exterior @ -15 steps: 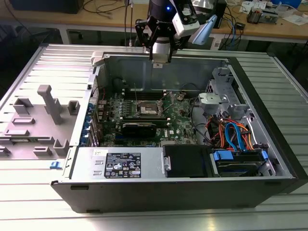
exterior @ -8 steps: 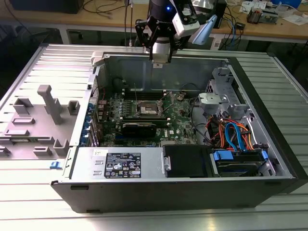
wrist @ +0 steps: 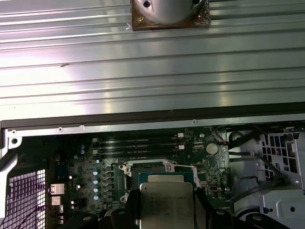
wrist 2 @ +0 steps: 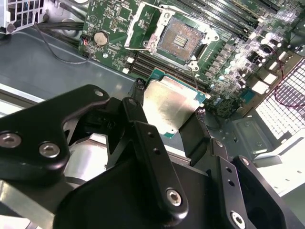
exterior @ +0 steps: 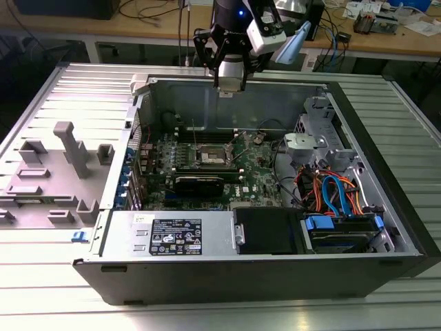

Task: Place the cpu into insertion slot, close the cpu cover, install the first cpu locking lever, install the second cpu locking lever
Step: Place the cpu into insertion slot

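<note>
We note the pincer (wrist 2: pixel 169 99) clamped on the cpu (wrist 2: pixel 174 107) by two opposite edges, presumably to spare its contacts. The chip hangs level above the case (exterior: pixel 275 276), apart from the insertion slot (wrist 2: pixel 183 40). The cpu cover (wrist 2: pixel 135 24) stands open, baring the socket.

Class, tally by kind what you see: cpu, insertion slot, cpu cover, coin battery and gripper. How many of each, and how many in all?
cpu: 1
insertion slot: 1
cpu cover: 1
coin battery: 1
gripper: 1
Total: 5
</note>
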`<action>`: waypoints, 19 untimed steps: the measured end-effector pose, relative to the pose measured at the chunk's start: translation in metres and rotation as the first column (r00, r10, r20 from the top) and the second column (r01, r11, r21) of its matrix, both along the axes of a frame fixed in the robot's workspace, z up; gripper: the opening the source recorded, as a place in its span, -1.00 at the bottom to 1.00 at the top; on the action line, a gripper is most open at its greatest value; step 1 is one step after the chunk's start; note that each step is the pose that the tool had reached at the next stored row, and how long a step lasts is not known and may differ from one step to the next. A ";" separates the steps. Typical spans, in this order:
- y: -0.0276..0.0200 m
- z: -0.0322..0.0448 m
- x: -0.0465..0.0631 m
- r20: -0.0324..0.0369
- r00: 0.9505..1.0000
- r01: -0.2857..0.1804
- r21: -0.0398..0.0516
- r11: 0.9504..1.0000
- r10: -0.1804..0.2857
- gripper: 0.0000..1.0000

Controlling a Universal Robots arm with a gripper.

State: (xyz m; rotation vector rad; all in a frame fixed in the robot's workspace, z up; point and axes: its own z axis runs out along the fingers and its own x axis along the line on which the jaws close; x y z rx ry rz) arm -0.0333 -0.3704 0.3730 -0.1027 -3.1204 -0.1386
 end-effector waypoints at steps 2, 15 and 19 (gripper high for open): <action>-0.0001 -0.0001 0.000 0.000 1.000 0.013 0.000 1.000 -0.013 0.09; -0.0001 -0.0001 0.000 0.000 1.000 0.014 0.000 1.000 -0.014 0.09; -0.0001 -0.0001 0.000 0.000 1.000 0.030 0.000 1.000 -0.030 0.09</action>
